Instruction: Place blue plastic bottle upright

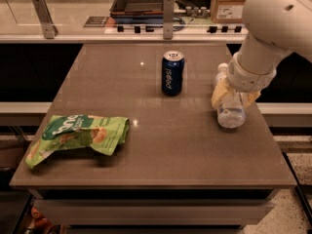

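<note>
The blue plastic bottle (230,112) is a clear bottle at the table's right side. It leans with its base toward me and its white cap (222,68) toward the back. My gripper (234,95) comes down from the white arm at the upper right. Its yellowish fingers (218,94) are closed on the bottle's middle, one on each side. The arm hides part of the bottle's upper body. I cannot tell whether the base touches the table (165,145).
A dark blue drink can (172,73) stands upright at the table's middle back, left of the bottle. A green snack bag (78,135) lies at the front left. The table's right edge is close to the bottle. A counter with a tray runs behind.
</note>
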`<state>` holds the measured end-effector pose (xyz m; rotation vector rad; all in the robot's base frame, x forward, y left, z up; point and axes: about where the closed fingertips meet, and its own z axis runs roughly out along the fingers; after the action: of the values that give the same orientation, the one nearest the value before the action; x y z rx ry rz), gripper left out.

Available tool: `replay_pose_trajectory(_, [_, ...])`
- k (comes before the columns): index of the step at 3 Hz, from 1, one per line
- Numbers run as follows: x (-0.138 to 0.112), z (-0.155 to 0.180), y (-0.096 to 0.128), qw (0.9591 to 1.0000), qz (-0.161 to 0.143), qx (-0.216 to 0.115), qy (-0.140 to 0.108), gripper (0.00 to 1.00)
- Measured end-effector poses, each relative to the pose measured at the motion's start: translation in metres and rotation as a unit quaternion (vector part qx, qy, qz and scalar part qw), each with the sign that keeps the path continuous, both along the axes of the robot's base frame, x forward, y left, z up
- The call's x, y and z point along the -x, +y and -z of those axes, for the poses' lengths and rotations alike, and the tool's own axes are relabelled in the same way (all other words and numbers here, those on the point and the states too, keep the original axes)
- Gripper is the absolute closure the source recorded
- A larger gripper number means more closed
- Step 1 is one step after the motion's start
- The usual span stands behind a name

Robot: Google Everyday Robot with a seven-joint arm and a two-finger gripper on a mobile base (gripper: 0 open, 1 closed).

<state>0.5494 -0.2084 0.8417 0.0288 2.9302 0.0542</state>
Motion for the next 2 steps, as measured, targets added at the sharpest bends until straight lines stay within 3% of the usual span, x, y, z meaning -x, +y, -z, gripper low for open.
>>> replay_pose_trajectory(1, [0.003, -0.006, -0.02, 0.998, 0.025, -0.014, -0.056, 1.0])
replay_pose_trajectory(2, [0.0, -0.017, -0.038, 0.9921, 0.034, -0.035, -0.115, 1.0])
